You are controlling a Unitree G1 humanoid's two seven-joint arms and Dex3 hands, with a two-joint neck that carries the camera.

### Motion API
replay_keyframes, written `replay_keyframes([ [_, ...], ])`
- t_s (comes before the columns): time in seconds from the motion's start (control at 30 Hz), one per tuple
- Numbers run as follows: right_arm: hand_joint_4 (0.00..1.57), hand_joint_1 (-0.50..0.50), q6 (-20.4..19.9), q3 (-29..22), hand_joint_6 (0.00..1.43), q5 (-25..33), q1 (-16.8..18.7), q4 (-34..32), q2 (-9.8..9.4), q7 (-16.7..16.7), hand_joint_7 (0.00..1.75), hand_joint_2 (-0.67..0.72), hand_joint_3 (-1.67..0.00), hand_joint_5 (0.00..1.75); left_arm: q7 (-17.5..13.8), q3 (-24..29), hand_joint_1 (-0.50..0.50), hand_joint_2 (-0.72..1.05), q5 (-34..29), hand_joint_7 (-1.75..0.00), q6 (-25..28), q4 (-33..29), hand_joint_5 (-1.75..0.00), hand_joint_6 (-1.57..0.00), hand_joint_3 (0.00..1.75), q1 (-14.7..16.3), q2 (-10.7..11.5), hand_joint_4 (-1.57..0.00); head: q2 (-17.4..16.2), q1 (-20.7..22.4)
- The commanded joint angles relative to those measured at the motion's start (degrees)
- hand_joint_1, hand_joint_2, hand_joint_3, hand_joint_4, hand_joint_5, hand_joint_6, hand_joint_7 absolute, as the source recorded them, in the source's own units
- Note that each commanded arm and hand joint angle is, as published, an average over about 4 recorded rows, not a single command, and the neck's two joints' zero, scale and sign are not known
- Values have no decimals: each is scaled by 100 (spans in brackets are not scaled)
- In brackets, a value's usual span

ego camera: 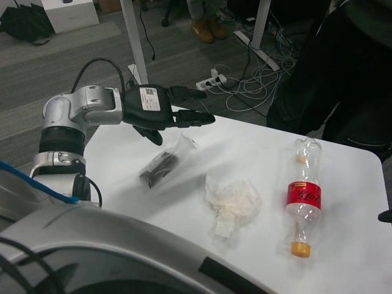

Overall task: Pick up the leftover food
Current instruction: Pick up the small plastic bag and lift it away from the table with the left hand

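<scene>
Three things lie on the white table [361,202] before me, with bare surface between them. Nearest the middle is a crumpled clear plastic wrapper with pale scraps inside [234,205], and to its right a clear plastic bottle with a red label and an orange cap [303,196] lies on its side, cap toward me. Both sit well apart from the table's right edge, where the corner rounds off.

Left of the wrapper lies the leftover food, a clear plastic bag holding a dark lump [164,166]. It slants from lower left to upper right and looks blurred, so I cannot tell what the dark piece is. White tabletop surrounds it on every side, and the table's left edge runs near.

My left hand [162,110] hangs above and just behind the bag, fingers spread forward and apart, holding nothing; one finger curls down toward the bag without touching it. Only the dark tip of my right hand is in sight, at the right edge of the picture.

Beyond the far edge are grey floor, white table legs [136,43], a tangle of cables with a power strip [245,82], and someone's brown shoes [207,29], cut off above. A dark shape [343,67] fills the upper right; I cannot make it out.
</scene>
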Motion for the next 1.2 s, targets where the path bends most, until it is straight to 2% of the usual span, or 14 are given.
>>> replay_keyframes([
  [0.03,0,-47,-145,75,0,21,-19,33,-63,13,0,53,0,0,-39,-198,-50,105,227,0,-27,214,0,0,4,-1,37,0,0,0],
  [0.17,0,-48,-172,93,0,21,-14,-6,-63,9,0,53,0,0,-78,-215,-50,105,469,0,-40,179,0,0,2,135,72,0,0,0],
  [0.4,0,-47,-180,97,0,29,16,-15,-63,13,0,53,0,0,-184,-101,-50,105,508,0,-75,-98,0,0,0,597,168,0,0,0],
  [0.47,0,-46,-180,110,0,29,16,-2,-63,13,0,53,0,0,-188,31,-50,105,508,0,-93,-199,0,0,0,724,124,0,0,0],
  [0.6,0,-48,-180,141,0,29,16,25,-76,13,0,53,0,0,-197,382,-50,105,504,0,-159,-393,0,0,4,953,-7,0,-274,-221],
  [0.67,0,-46,-180,154,0,29,16,29,-80,13,0,53,0,0,-197,514,-50,105,491,0,-189,-498,0,0,9,1063,-29,0,-225,-179],
  [0.8,0,-46,-180,194,0,29,16,29,-80,13,0,53,0,0,-202,650,-50,105,416,0,-220,-674,0,0,9,1260,-29,0,-346,4],
  [0.93,0,-50,-180,198,0,29,16,25,-63,13,0,53,0,0,-219,813,-50,105,311,0,-286,-788,0,0,9,1454,-47,0,-322,-33],
  [1.13,0,-48,-189,198,0,29,16,25,-10,13,0,53,0,0,-223,980,-50,105,245,0,-326,-823,0,0,4,1647,-161,0,-322,-33],
  [1.2,0,-46,-194,198,0,25,16,20,3,13,0,53,0,0,-202,984,-50,105,258,0,-383,-683,0,0,4,1665,-267,0,-322,-33],
])
